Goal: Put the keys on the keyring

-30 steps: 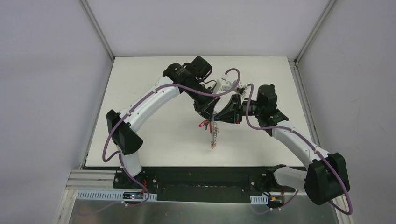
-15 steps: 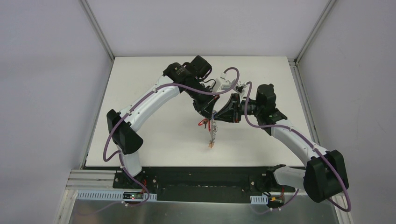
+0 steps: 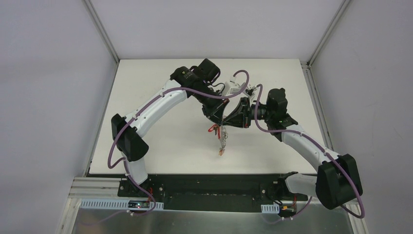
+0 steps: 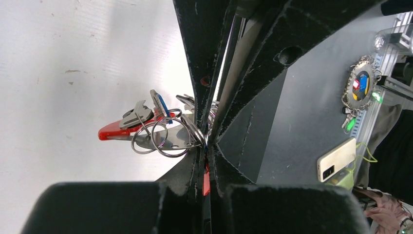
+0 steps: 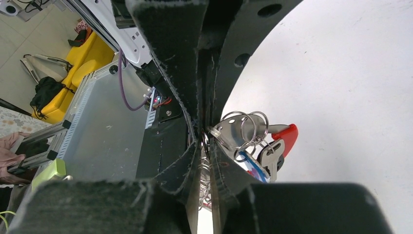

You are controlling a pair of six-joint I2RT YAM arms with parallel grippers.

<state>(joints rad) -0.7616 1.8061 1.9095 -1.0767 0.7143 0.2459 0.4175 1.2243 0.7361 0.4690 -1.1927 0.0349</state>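
Now the left gripper [image 4: 206, 146] and right gripper [image 5: 204, 139] meet nose to nose above the table [image 3: 170, 151], both pinched closed on the keyring [image 4: 168, 141], its keys [image 4: 139, 114] bunched to the left. Opening the ring probably needs steady grips and tiny opposing moves. No brand or writing is legible.

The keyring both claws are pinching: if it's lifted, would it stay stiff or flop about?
Probably floppy: the keyring is a bunch of loose linked rings, and a chain dangles below where the left gripper and right gripper meet. It is likely slippery too, being thin shiny metal. It looks light for its size, though that's a guess.
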